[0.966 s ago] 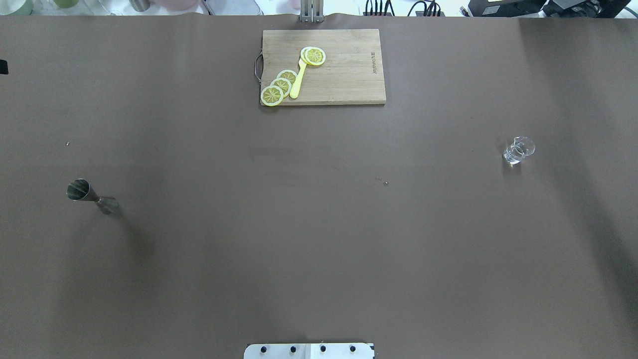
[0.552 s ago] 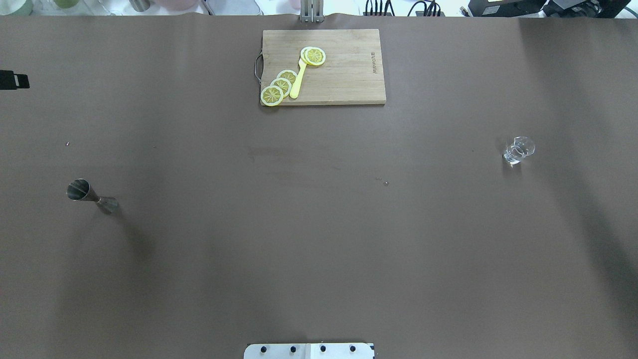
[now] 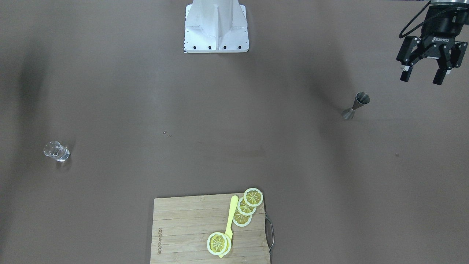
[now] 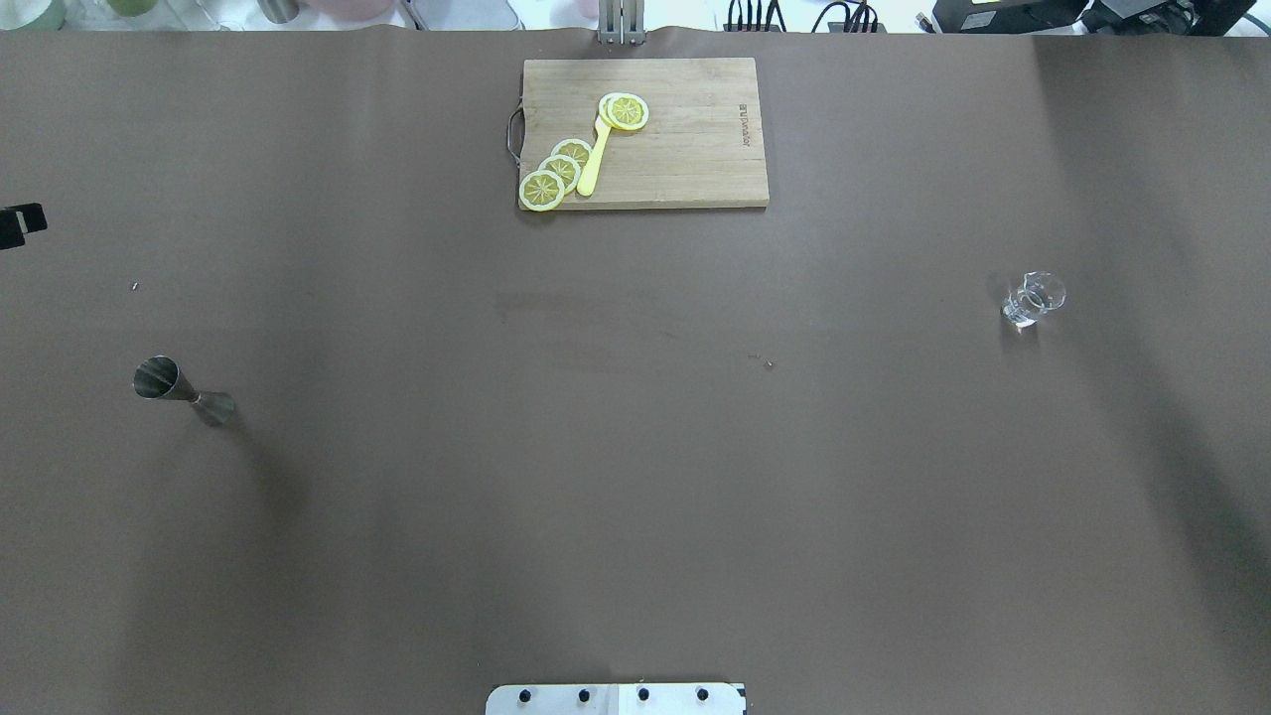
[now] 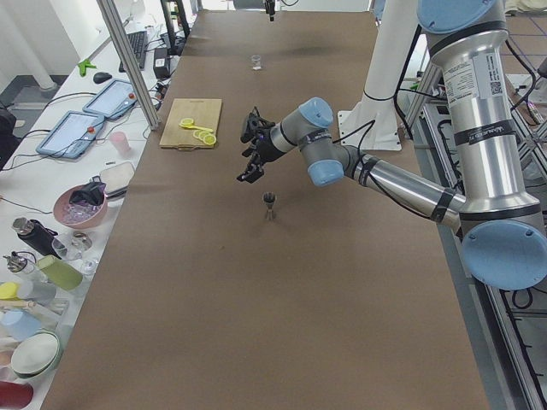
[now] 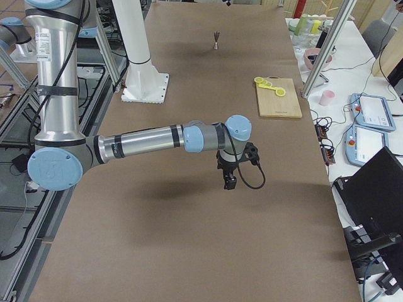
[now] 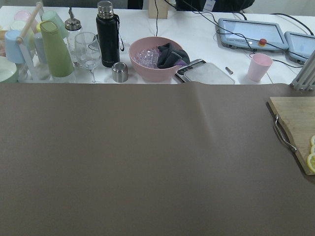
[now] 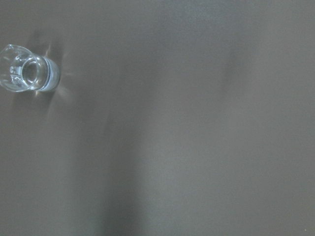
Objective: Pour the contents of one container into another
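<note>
A steel jigger stands upright on the brown table's left side, also in the front-facing view as the jigger. A small clear glass stands far off on the right side, and the right wrist view shows the glass from above. My left gripper hangs open and empty above the table, left of the jigger and apart from it. Only one of its fingers shows in the overhead view. My right gripper hangs open and empty in the exterior right view.
A wooden cutting board lies at the table's far middle with lemon slices and a yellow knife. Beyond the far edge stand a black bottle, a pink bowl and cups. The robot's base is at the near edge.
The left gripper's finger at the overhead view's left edge has come downward in the view, toward the robot's side and nearer the jigger. Jigger and glass have not moved.
</note>
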Available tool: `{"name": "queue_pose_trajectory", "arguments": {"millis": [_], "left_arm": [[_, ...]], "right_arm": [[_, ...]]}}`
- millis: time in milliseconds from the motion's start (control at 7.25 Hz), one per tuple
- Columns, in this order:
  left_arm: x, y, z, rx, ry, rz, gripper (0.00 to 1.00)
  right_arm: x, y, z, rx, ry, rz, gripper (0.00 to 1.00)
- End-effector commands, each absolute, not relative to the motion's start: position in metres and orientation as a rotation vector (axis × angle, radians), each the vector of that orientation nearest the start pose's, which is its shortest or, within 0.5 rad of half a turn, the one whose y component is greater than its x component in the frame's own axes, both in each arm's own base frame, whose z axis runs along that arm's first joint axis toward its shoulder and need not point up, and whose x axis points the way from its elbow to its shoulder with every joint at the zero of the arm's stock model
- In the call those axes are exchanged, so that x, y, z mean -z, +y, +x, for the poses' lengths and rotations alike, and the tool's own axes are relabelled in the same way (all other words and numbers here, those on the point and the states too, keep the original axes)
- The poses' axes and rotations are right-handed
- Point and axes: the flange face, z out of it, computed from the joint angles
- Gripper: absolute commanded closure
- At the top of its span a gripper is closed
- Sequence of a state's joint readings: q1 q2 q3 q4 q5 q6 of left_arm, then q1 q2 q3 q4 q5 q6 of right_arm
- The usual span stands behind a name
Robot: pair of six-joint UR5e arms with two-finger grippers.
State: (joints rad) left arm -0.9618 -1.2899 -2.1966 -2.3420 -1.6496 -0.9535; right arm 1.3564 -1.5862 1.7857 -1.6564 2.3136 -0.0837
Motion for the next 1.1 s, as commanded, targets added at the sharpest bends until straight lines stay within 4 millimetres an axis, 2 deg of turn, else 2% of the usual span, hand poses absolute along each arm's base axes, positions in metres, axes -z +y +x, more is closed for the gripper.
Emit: {"name": "queue_pose_trajectory", "arguments": {"millis": [0,276,414,552,690,828,966], "left_arm": [[-0.404,-0.369,0.122,0.275,0.815,0.814,0.03],[-0.407,-0.355,0.135,0.288,0.84,0.851,0.03],[-0.406,-0.352,0.143,0.285,0.836,0.866,0.03],[-0.407,-0.348,0.154,0.287,0.824,0.892,0.04],[-0.41,-0.343,0.158,0.285,0.824,0.913,0.04],[-0.415,-0.338,0.164,0.29,0.83,0.932,0.04],[-0.43,-0.332,0.181,0.303,0.826,0.968,0.04]], "right_arm": [[-0.564,-0.488,-0.042,0.421,-0.753,0.106,0.0],[-0.569,-0.489,-0.052,0.656,-0.744,0.193,0.0],[-0.564,-0.493,-0.055,0.689,-0.742,0.257,0.0],[-0.548,-0.497,-0.059,0.753,-0.741,0.39,0.0],[-0.543,-0.494,-0.074,0.81,-0.748,0.473,0.0],[-0.571,-0.49,-0.083,0.809,-0.771,0.427,0.0],[-0.572,-0.495,-0.089,0.778,-0.831,0.448,0.0]]}}
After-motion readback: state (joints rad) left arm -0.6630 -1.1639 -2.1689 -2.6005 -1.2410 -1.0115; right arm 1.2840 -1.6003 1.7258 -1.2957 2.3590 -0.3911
